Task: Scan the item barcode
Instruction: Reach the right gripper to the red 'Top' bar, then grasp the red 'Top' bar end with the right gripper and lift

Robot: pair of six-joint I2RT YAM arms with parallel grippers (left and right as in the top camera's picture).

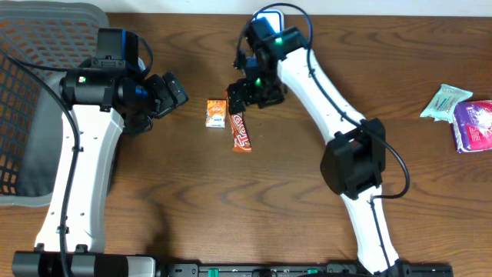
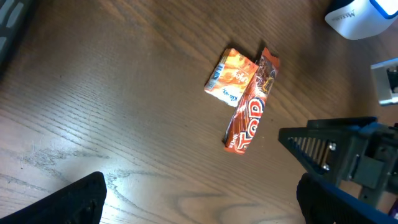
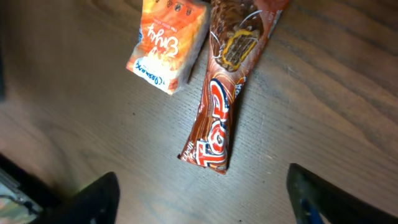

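Observation:
A brown "Top" candy bar (image 1: pixel 241 131) (image 3: pixel 224 106) (image 2: pixel 250 109) lies flat on the wooden table, and an orange tissue packet (image 1: pixel 216 113) (image 3: pixel 168 43) (image 2: pixel 231 76) touches its upper left side. My right gripper (image 1: pixel 240 96) (image 3: pixel 202 205) is open just above the bar's upper end. In the right wrist view the bar's lower end lies just beyond the gap between the fingers, and nothing is between them. My left gripper (image 1: pixel 173 94) (image 2: pixel 202 205) is open over bare wood, left of the packet. No barcode shows.
A white and blue device (image 1: pixel 269 17) (image 2: pixel 360 15) sits at the table's far edge behind the right arm. A dark mesh basket (image 1: pixel 38 46) fills the far left. A teal packet (image 1: pixel 446 101) and a purple packet (image 1: pixel 474 125) lie at the right edge.

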